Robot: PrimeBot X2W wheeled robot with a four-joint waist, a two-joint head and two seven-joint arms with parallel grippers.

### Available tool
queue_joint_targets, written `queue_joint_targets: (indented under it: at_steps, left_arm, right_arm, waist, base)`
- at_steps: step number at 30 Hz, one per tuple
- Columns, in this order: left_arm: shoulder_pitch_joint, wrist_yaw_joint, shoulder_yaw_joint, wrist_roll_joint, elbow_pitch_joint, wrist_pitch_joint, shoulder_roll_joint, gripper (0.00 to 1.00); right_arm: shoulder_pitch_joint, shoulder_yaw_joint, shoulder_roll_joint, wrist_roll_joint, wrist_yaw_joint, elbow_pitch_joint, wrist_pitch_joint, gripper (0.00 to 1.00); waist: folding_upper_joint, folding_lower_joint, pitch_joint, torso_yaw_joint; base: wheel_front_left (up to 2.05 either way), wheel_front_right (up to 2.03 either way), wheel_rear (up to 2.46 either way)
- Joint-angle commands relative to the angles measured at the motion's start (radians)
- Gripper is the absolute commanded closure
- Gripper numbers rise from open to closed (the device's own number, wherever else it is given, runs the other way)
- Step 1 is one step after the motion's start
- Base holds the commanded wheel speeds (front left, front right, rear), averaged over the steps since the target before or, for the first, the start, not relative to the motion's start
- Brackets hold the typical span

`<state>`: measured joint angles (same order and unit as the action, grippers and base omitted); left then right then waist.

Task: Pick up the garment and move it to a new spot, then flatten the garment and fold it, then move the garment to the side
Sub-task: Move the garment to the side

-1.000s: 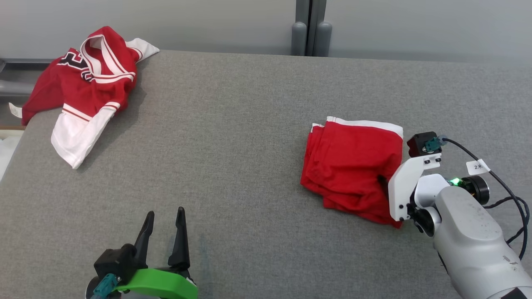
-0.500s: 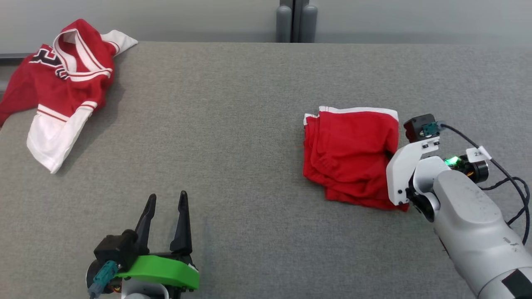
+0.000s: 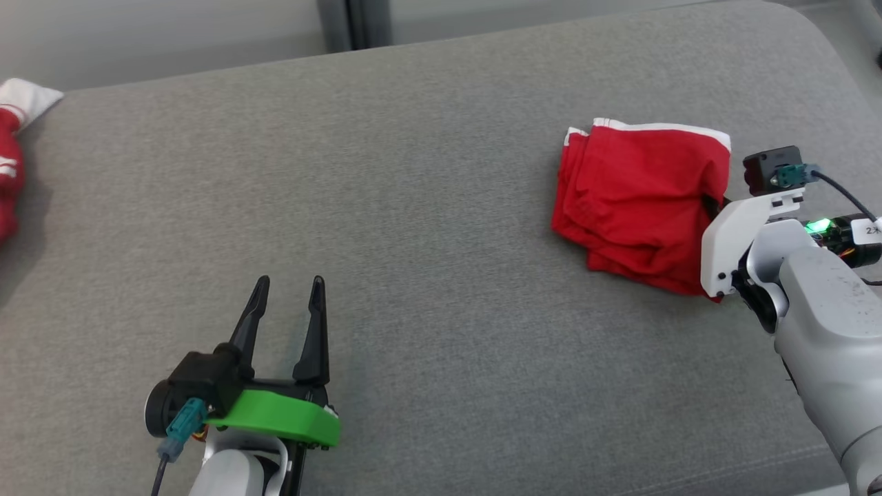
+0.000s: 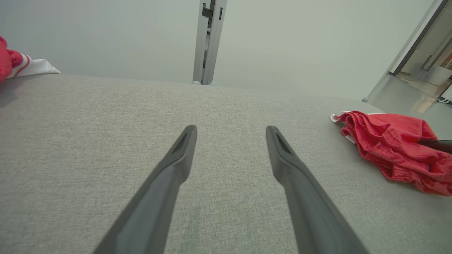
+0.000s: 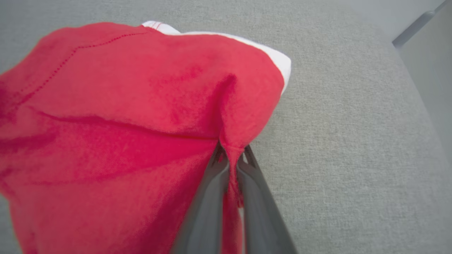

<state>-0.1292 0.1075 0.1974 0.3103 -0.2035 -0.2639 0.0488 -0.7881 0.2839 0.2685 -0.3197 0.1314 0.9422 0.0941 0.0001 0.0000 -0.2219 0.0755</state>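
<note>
1. The grey fabric-covered desk point(image 3: 441, 172) is the biggest thing here. In the head view it runs nearly edge to edge, with a rounded corner at the far right.
2. Next is the right arm's pale forearm point(image 3: 827, 324), coming in from the lower right of the head view. A white bracket point(image 3: 730, 234) at its wrist points toward the cloth.
3. The folded garment point(image 3: 641, 200) is red with a white band along its far edge. It sits on the right part of the desk, not far from that rounded corner. Layered folds bunch up along its left and near sides, and most of it looks to be lying on the desk.
4. The left gripper point(image 3: 289, 282) is at the lower left of the head view on a bright green mount point(image 3: 275, 420). Its two dark fingers are spread apart with nothing between them, just above bare desk. It's well apart from the folded garment, which we see off to the right in its wrist view.
5. A second red and white garment point(image 3: 10, 138) pokes in at the far left edge of the head view, near the back of the desk. We only see a sliver of it.
6. The right gripper point(image 5: 231, 151) has its fingers squeezed together on a pinch of red cloth at the garment's right-hand edge. In its wrist view the fabric draws up into a little ridge running into the fingertips.
7. Smallest bit: a green light point(image 3: 818, 226) glows on the right wrist, beside a black cable.
</note>
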Motion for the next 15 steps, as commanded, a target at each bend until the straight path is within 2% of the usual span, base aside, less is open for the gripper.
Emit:
queue_joint_targets:
  at_steps: [1, 8, 15]
  left_arm:
    - [-0.024, 0.007, 0.005, -0.009, -0.004, -0.001, 0.003, 0.0]
    - [-0.059, 0.016, 0.018, -0.036, -0.012, -0.001, 0.007, 0.0]
    - [-0.084, 0.022, 0.032, -0.045, -0.003, -0.001, 0.013, 0.0]
  right_arm:
    - [-0.012, -0.009, 0.006, -0.006, -0.001, 0.007, -0.013, 1.0]
    - [-0.039, -0.043, -0.001, -0.018, -0.001, 0.034, -0.057, 1.0]
    - [-0.105, -0.077, 0.042, -0.016, -0.001, 0.069, -0.076, 1.0]
  waist:
    - [-0.0001, 0.0, -0.069, 0.11]
    - [-0.0001, 0.0, -0.111, 0.151]
    - [-0.0001, 0.0, -0.15, 0.111]
  base:
    - [0.0, 0.0, 0.0]
    - [0.0, 0.0, 0.0]
    - [0.0, 0.0, 0.0]
